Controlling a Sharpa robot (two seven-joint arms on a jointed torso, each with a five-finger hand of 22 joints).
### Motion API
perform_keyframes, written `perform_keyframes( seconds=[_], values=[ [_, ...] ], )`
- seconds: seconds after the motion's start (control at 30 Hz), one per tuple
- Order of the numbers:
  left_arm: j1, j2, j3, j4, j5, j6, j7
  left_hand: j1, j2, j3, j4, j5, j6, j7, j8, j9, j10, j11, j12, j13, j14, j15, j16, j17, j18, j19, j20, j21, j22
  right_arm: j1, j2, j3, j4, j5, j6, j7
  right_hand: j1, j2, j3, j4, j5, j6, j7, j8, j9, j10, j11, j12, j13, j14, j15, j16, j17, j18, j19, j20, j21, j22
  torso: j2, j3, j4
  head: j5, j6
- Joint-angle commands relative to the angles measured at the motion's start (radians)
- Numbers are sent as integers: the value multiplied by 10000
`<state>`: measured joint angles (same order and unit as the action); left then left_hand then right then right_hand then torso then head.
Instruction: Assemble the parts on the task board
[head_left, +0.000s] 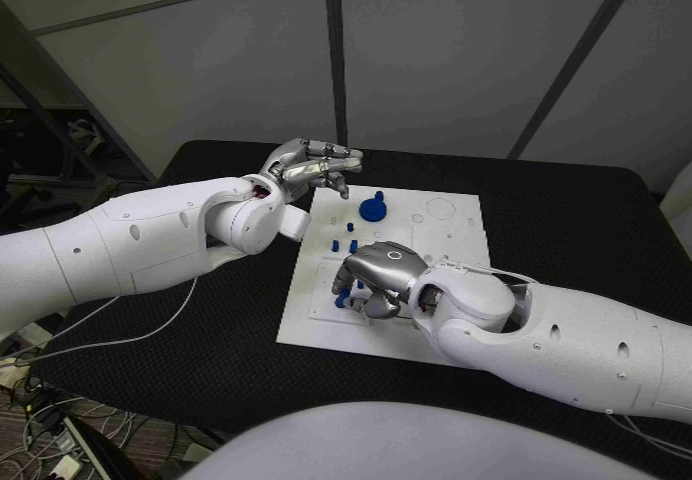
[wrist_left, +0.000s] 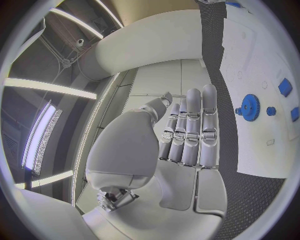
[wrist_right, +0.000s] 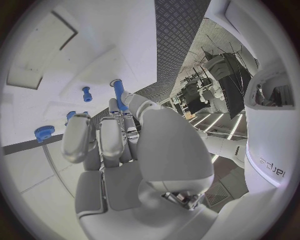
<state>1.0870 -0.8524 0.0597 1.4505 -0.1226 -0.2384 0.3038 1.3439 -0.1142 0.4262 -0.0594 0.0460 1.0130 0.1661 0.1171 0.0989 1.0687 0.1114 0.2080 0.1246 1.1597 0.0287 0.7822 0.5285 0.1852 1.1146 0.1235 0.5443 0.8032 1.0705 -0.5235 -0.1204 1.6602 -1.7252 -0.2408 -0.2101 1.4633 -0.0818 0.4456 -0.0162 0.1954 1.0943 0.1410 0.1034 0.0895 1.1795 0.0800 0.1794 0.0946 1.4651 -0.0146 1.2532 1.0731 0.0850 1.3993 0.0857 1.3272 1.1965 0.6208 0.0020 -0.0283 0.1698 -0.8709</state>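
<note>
The white task board lies mid-table. My right hand hovers low over its near-left part, and a slim blue peg appears pinched between its thumb and a finger. More blue shows under its fingertips. A blue gear stands on the board's far part, and three small blue pegs stand between the gear and my right hand. My left hand floats above the board's far-left corner, fingers stretched out side by side, holding nothing. The left wrist view shows the gear and a blue block.
The board rests on a black textured table, which has bare room to the right and behind. White cables trail off the table's near-left side. Several empty cut-outs mark the board's far-right part.
</note>
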Motion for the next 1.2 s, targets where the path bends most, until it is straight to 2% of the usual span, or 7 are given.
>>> perform_keyframes(
  seconds=[0.03,0.5,0.73,0.83,0.9,1.03,1.2],
  values=[
    [15,7,10,6,14,107,59,-17,97,-48,-28,18,11,79,48,-16,-43,-3,46,-8,-72,10,-61,-11,-47,-51,-6,-50,-12,8,22,-5,-27,-112,185,43,10,-3,67,10,63,41,54,-17,-10,163,-94,48,18,272,-13,55,-12,-53,54,14,24,-13,3,2,1,11,-17],
    [15,14,10,-9,14,132,45,-18,119,-55,-29,17,6,84,51,-22,-46,-2,66,-10,-70,9,-60,-34,-44,-46,-4,-65,-21,1,93,-18,-129,-437,385,-267,-17,-7,72,13,77,42,59,-23,-11,161,-88,37,24,265,-7,38,-44,-49,41,18,12,-32,-6,-2,-4,33,-17],
    [15,18,10,-3,14,150,35,-18,119,-55,-29,17,6,84,51,-22,-46,-2,66,-10,-70,9,-60,-34,-44,-46,-4,-65,-21,-2,195,-26,-174,-421,446,-197,-201,-110,32,45,72,-36,74,-95,-34,88,-65,-52,40,244,24,23,-92,-38,-3,40,-19,-73,0,-5,0,24,-17],
    [15,8,10,3,14,151,32,-18,119,-55,-29,17,6,84,51,-22,-46,-2,66,-10,-70,9,-60,-34,-44,-46,-4,-65,-21,-3,205,-79,-190,-370,457,-171,-457,-245,-16,156,130,-339,163,-290,-110,-298,43,-309,-42,236,119,33,-98,-10,-105,93,-135,-238,-4,-5,-2,32,-17],
    [15,0,10,4,14,149,30,-18,119,-55,-29,17,6,84,51,-22,-46,-2,66,-10,-70,9,-60,-34,-44,-46,-4,-65,-21,-3,198,-137,-195,-333,450,-150,-652,-397,-67,239,225,-582,215,-404,-167,-706,152,-545,-148,183,200,-83,-294,54,-279,158,-358,-555,-10,-9,-6,39,-17],
    [15,-9,10,5,14,151,26,-18,119,-55,-29,17,6,84,51,-22,-46,-2,66,-10,-70,9,-60,-34,-44,-46,-4,-65,-21,-4,187,-194,-211,-290,298,-106,-892,-670,-275,314,160,-1037,243,-410,-225,-1553,294,-844,-290,-268,317,-1059,-1671,329,-1005,291,-1352,-1893,-6,-7,-4,44,-17],
    [15,-19,10,5,14,168,11,-18,119,-55,-29,17,6,84,51,-22,-46,-2,66,-10,-70,9,-60,-34,-44,-46,-4,-65,-21,-4,120,-221,-205,-229,-355,5,-893,-714,-706,324,11,-1715,122,-412,-242,-2301,369,-742,-278,-592,372,-1737,-2562,517,-1511,354,-2240,-2971,-13,-3,-7,45,-17]
  ],
)
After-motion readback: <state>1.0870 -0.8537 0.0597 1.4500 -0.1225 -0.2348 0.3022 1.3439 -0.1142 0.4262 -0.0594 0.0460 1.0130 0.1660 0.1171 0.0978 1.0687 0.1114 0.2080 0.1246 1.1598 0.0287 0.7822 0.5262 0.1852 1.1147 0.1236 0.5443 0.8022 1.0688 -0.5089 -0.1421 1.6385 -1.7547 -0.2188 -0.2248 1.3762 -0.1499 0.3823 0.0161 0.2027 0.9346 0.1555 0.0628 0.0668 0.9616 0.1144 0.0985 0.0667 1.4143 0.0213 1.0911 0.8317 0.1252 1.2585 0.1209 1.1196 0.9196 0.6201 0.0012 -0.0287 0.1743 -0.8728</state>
